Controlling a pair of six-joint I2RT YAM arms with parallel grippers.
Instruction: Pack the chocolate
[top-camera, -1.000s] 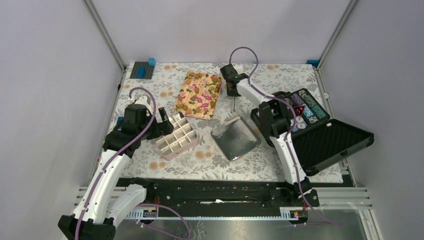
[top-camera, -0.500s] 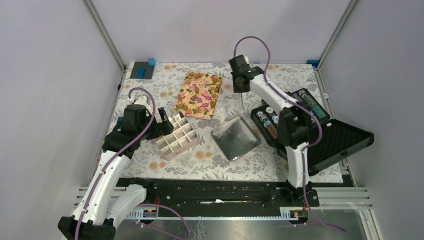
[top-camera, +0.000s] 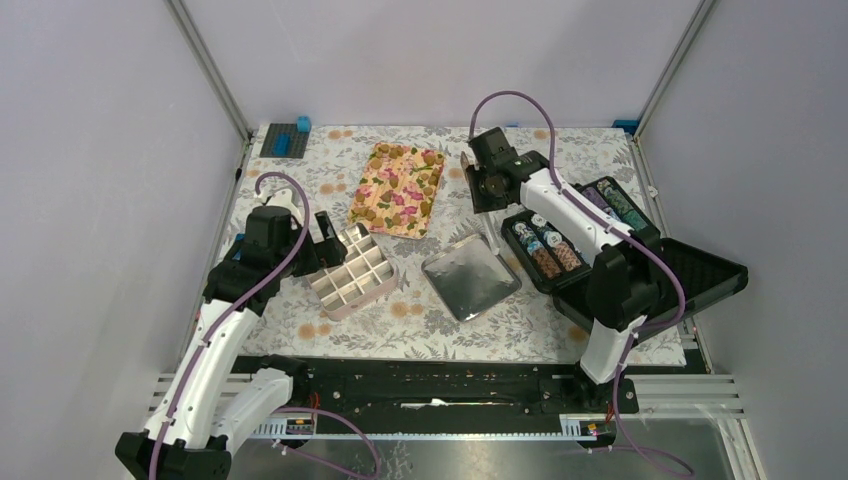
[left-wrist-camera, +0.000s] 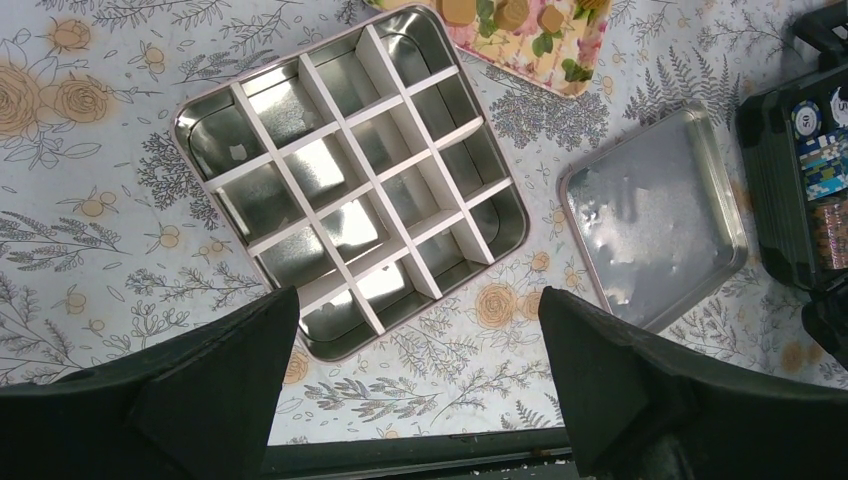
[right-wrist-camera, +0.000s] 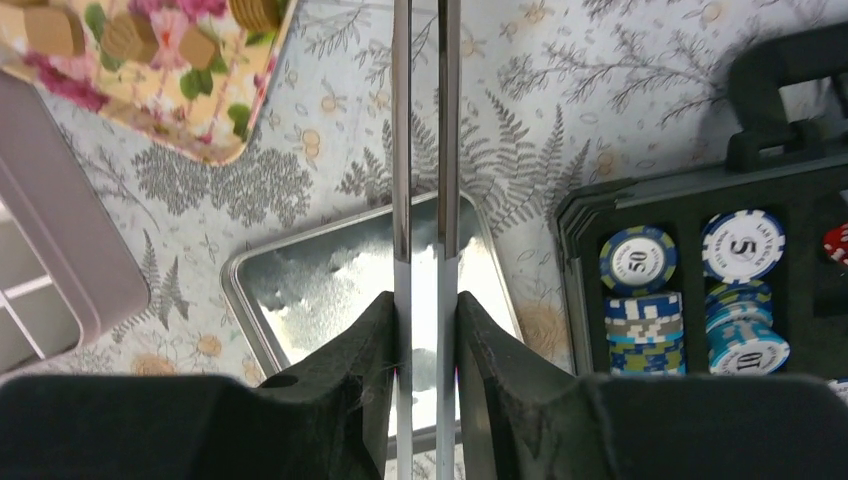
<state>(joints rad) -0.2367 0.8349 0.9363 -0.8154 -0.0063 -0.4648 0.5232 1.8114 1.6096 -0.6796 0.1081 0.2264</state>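
Note:
The chocolate (top-camera: 385, 205) lies as small golden-brown lumps on a pink flowered tray (top-camera: 398, 165); some lumps show in the right wrist view (right-wrist-camera: 128, 36) and the left wrist view (left-wrist-camera: 512, 13). The divided tin (top-camera: 352, 272) (left-wrist-camera: 350, 180) has empty cells. My right gripper (top-camera: 488, 192) (right-wrist-camera: 425, 300) is shut on metal tongs (right-wrist-camera: 420, 150), which point down over the far corner of the tin lid (top-camera: 470, 277) (right-wrist-camera: 330, 280). My left gripper (top-camera: 325, 232) (left-wrist-camera: 420, 310) is open and empty, just left of the divided tin.
An open black case (top-camera: 640, 275) with striped chips (right-wrist-camera: 638, 262) stands at the right. A dark plate with blue bricks (top-camera: 285, 138) sits at the back left corner. Frame posts and walls ring the flowered table cloth.
My right arm has swung right and nearer with the tongs, from beside the flowered tray to above the tin lid. The left arm has not moved.

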